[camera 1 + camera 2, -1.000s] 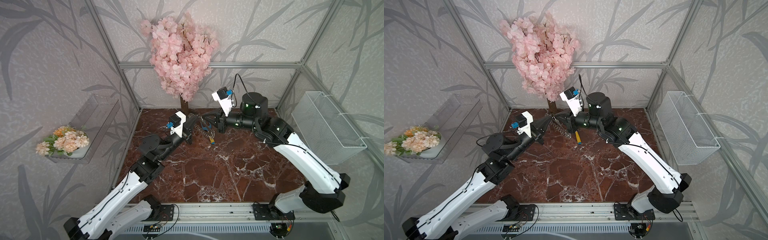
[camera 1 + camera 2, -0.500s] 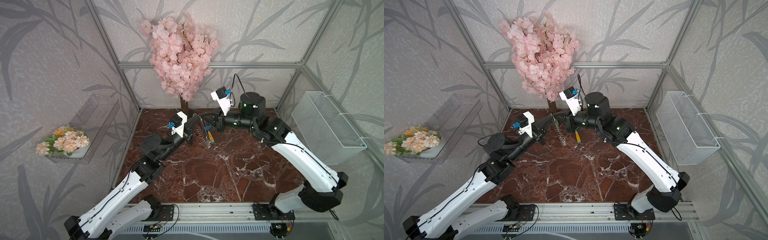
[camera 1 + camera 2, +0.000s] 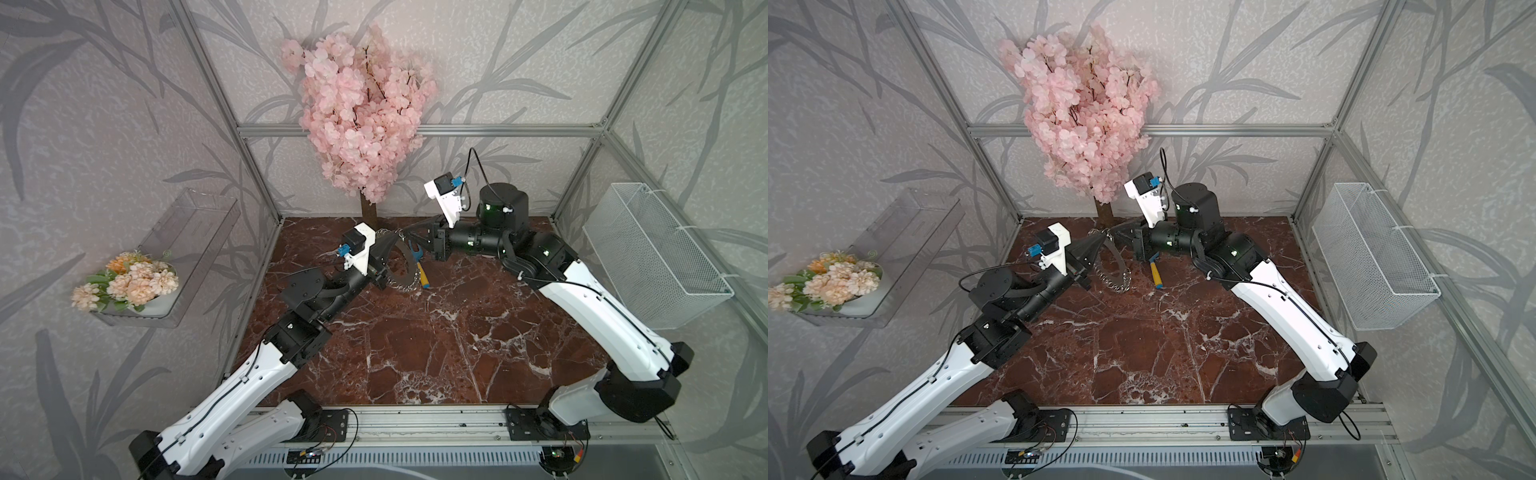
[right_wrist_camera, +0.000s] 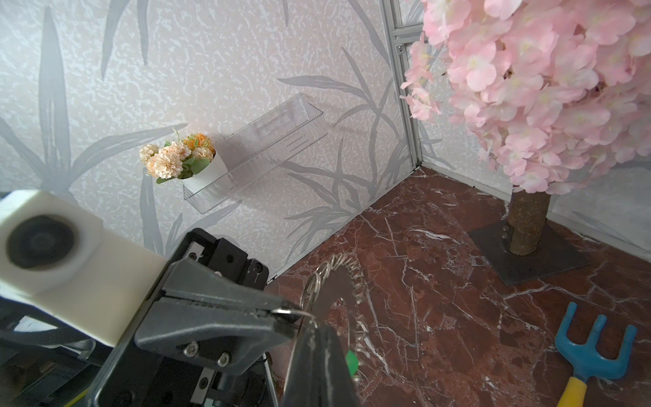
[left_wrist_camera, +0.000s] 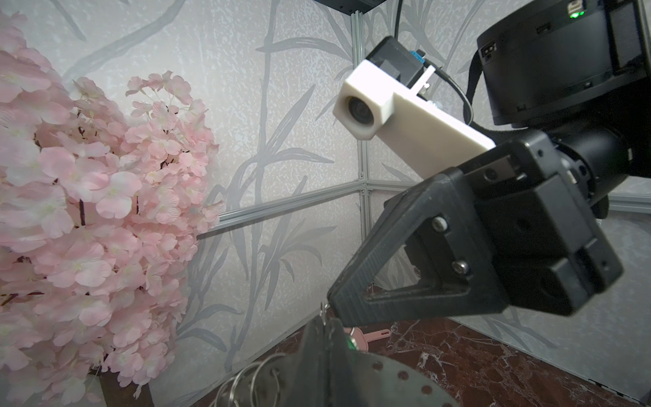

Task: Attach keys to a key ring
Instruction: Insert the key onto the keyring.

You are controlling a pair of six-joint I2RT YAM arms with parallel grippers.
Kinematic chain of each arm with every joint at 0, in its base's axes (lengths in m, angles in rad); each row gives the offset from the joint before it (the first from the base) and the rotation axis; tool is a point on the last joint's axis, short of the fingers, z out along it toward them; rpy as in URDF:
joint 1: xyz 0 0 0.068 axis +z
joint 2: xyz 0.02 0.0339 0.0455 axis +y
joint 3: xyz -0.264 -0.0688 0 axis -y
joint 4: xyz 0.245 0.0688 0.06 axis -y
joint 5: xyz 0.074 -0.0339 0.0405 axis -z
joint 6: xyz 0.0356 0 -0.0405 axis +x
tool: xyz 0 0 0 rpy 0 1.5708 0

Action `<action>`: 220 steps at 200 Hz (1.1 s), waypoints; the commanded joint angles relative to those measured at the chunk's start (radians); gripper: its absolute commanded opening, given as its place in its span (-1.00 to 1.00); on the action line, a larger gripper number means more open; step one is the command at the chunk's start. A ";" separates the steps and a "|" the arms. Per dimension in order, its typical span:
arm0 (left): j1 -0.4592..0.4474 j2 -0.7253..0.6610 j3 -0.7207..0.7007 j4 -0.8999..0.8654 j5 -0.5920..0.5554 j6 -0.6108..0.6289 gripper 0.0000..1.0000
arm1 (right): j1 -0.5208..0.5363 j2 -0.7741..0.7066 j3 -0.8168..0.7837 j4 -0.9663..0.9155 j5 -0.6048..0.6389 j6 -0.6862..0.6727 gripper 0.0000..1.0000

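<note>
one key ring [image 3: 401, 262], fringed with split rings, hangs above the back of the tabletop [image 3: 415, 353] from the closed left end effector [image 4: 294, 314], meeting the closed right end effector [image 5: 331, 306] tip to tip, the green-tagged key [image 4: 351, 359] just beside.

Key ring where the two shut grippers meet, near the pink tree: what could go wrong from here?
1. The left gripper holds the key ring by just one small split ring, so the disc could swing or slip.
2. The right gripper apparently pinches the key. Only its green tag shows, so alignment is hard to check.
3. Anything dropped could land on the toy fork lying close by.
</note>
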 commanded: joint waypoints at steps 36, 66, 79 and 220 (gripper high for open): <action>-0.012 -0.036 -0.020 0.099 0.009 -0.010 -1.00 | -0.055 0.022 -0.022 0.065 -0.018 0.078 -1.00; -0.012 -0.042 -0.035 0.143 -0.003 -0.026 -1.00 | -0.072 0.029 -0.038 0.086 -0.071 0.121 -1.00; -0.012 -0.044 -0.041 0.167 -0.006 -0.037 -1.00 | -0.081 0.030 -0.053 0.107 -0.099 0.146 -1.00; -0.012 -0.030 -0.022 0.264 0.053 -0.175 -1.00 | -0.085 0.024 -0.121 0.162 -0.156 0.179 -1.00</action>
